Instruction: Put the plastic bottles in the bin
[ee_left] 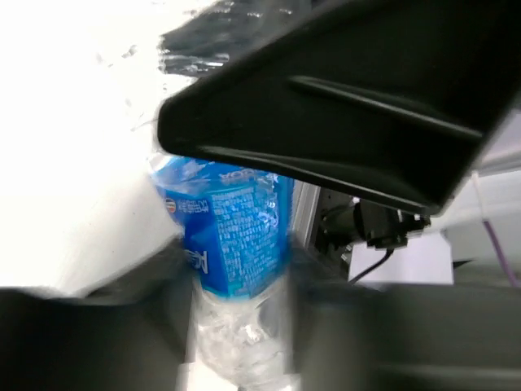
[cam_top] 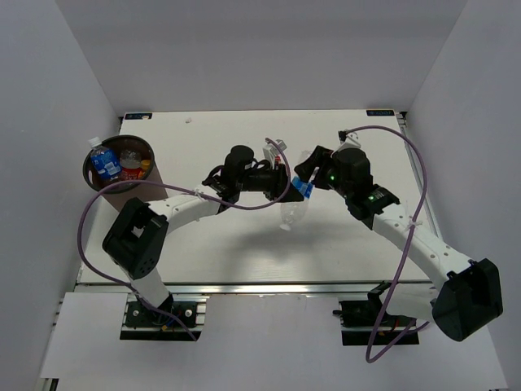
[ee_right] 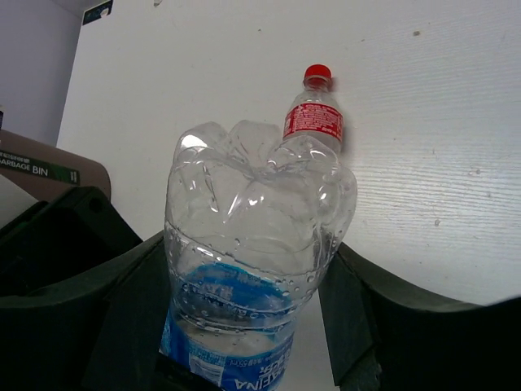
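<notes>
Right wrist: right gripper (ee_right: 248, 277) clamped around blue-label bottle (ee_right: 244, 204), held over worktop (cam_top: 244, 252), offered to left gripper (ee_left: 240, 326), grip there lost in blur. Likely a handover, bin (cam_top: 157, 175) standing far left.

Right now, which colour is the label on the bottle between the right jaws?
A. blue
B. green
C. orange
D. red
A: in the right wrist view, the clear bottle held between the right jaws has a blue label around its lower body.
</notes>
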Available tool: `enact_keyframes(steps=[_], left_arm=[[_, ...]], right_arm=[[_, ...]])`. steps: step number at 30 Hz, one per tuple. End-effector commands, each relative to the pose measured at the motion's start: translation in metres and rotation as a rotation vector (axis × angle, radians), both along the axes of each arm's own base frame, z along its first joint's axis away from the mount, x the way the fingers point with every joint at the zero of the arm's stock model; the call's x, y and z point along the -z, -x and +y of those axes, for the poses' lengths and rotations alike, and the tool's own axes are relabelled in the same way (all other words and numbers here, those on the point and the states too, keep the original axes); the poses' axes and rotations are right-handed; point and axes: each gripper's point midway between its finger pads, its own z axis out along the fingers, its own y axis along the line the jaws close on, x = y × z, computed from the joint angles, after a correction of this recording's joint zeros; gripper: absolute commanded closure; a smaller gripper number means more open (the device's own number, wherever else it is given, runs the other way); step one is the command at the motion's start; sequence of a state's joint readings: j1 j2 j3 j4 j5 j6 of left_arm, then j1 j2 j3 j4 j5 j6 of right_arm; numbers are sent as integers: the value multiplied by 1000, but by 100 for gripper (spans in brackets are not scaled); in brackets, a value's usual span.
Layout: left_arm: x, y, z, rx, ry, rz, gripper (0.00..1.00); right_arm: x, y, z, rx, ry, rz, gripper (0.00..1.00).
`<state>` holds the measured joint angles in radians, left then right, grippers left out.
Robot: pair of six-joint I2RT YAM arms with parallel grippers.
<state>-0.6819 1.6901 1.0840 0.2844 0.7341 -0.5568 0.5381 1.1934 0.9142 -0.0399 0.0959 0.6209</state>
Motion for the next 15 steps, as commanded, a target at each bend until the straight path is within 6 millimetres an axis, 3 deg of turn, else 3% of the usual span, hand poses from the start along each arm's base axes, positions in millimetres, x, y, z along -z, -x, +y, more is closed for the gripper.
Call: enact_keyframes(steps=[1, 2, 3, 5, 6, 8, 11, 13, 15], left_arm=[[-24, -7, -8, 3, 31, -68, 72], [-23, -7, -6, -2, 16, -74, 77], [-25, -9, -5, -12, 12, -90, 79], [-31, -12, 1, -54, -5, -119, 80], [-32, -16, 5, -81, -21, -132, 82], [-40, -29, 21, -182, -73, -163, 85], [-53, -60, 62, -391, -123, -179, 91], [-56, -83, 104, -527, -157, -163, 91], [-84, -104, 158, -703, -153, -224, 91]], right_arm=[[-31, 0, 9, -24, -66, -74, 59], [-33, 1, 7, -22, -59, -81, 54], [-33, 1, 5, -20, -43, -90, 35], [-44, -2, -3, 21, -42, -122, 17], [-39, -1, -10, 51, -19, -102, 14], [-54, -5, -29, 148, -5, -138, 11], [-69, -9, -69, 308, 68, -169, 11], [-73, -9, -89, 372, 94, -174, 11], [-69, -8, -106, 403, 114, -168, 11]])
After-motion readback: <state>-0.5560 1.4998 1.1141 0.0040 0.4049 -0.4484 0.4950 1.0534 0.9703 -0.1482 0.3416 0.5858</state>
